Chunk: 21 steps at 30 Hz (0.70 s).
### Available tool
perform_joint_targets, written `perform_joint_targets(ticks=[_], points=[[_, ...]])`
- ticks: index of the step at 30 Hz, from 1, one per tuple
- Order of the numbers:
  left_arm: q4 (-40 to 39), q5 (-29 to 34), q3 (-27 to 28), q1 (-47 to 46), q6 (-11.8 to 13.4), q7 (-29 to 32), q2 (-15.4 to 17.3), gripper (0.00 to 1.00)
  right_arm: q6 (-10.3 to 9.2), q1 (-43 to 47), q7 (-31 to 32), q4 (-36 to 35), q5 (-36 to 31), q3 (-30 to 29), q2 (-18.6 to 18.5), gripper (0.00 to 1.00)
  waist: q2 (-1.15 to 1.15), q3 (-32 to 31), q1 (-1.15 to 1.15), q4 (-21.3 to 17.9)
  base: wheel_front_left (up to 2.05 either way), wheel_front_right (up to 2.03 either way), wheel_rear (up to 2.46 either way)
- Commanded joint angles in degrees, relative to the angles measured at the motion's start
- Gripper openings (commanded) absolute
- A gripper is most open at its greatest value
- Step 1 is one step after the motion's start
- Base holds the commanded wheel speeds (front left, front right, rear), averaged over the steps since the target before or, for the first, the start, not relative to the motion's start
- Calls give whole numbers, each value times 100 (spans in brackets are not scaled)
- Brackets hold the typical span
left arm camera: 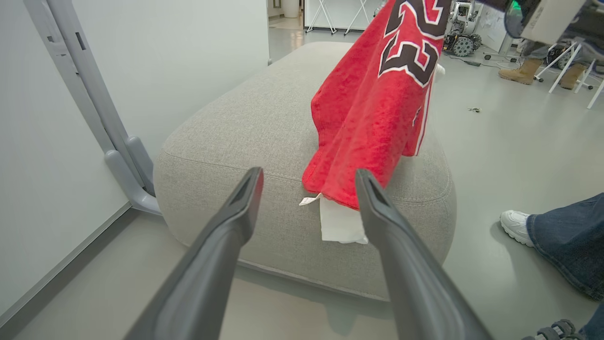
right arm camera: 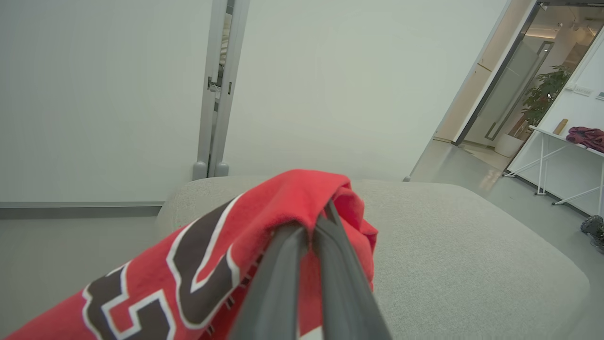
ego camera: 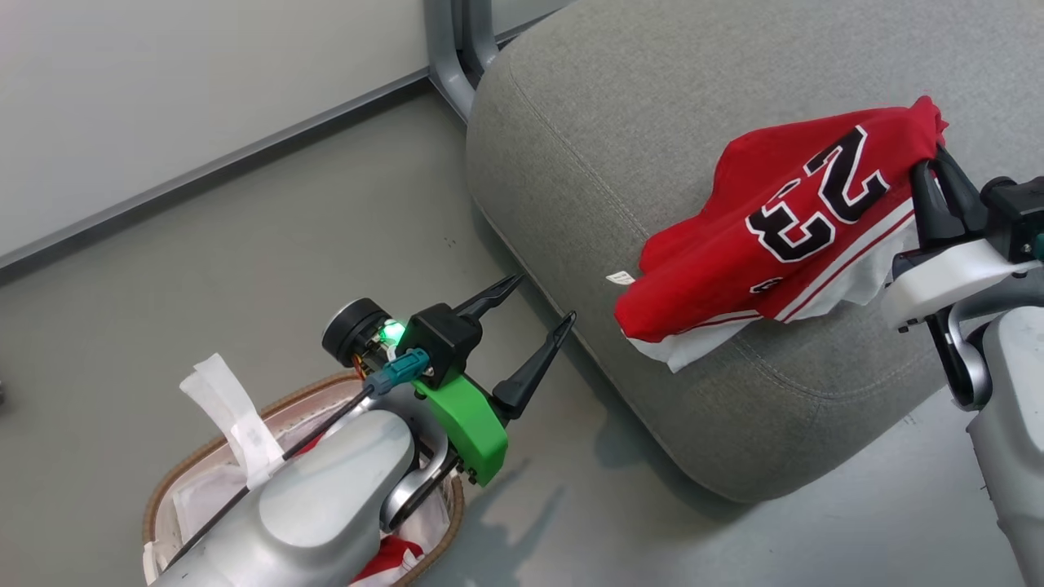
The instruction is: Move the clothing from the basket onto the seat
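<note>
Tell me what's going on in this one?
The right gripper is shut on one end of a red number 23 jersey. It holds that end up while the other end drapes on the grey seat. The left gripper is open and empty, hovering between the basket and the seat. More red clothing lies in the basket.

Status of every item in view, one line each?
jersey: top end held up by right gripper, lower end resting on seat.
right gripper: shut on jersey.
left gripper: open, empty.
basket: on floor, red clothing inside.
seat: bears jersey's lower end.
</note>
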Motion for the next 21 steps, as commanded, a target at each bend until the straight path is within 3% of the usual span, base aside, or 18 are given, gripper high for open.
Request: perform_joint_targets(ticks=[1,7,12,21], points=[[19,37,3,-108,-21,-10,30,100,-6,-12,11,18,-51,32,43,0,0,190,0,-115,0,0,0],[-32,6,88,-208,57,13,125,100,-6,-576,78,208,-20,188,67,0,0,403,0,37,0,0,0],[-211,67,164,-370,145,52,228,100,-7,-1551,243,611,99,265,-48,0,0,725,0,278,0,0,0],[-927,340,159,-675,453,297,509,100,-7,-3516,860,1150,236,499,-968,0,0,1549,0,935,0,0,0]])
